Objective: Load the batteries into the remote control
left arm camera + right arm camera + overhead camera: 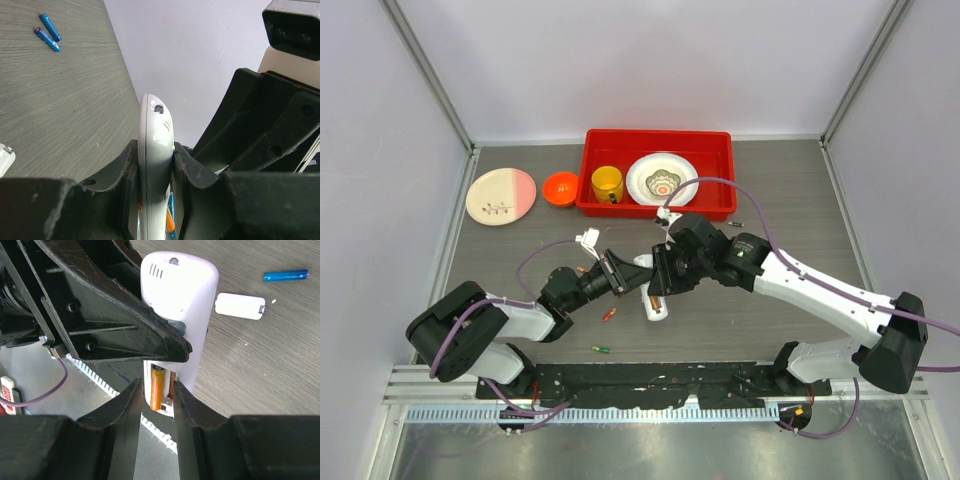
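White remote, orange batt inside

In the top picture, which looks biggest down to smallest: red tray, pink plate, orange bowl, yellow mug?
1. red tray
2. pink plate
3. orange bowl and yellow mug look about alike, so I won't rank them.

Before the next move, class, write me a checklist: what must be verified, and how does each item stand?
1. Remote clamped by the left gripper: ok, a finger presses each side.
2. Cover off and lying on the table: ok.
3. Orange battery lying in the open compartment: ok.
4. Right gripper free of that battery: cannot tell; its jaws flank it closely.
5. Rest of the compartment filled: cannot tell; the fingers hide it.
6. Spare on the table: ok, a blue battery lies near the cover.
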Controlling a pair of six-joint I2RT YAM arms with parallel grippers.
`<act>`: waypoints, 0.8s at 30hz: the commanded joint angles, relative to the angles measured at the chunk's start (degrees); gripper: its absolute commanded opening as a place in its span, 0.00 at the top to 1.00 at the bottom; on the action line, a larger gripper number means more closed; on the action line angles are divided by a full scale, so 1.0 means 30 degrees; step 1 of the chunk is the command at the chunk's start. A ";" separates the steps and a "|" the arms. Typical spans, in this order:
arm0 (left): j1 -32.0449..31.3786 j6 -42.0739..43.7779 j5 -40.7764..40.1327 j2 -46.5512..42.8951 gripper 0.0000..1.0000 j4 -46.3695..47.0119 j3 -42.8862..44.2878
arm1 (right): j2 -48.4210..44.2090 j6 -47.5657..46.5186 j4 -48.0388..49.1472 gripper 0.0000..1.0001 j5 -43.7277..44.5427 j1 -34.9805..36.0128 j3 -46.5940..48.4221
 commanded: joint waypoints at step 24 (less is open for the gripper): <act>-0.0051 -0.1945 0.2281 -0.1398 1.00 0.5507 0.1427 | -1.0830 -0.2885 1.0838 0.25 -0.0406 0.0016 -0.9154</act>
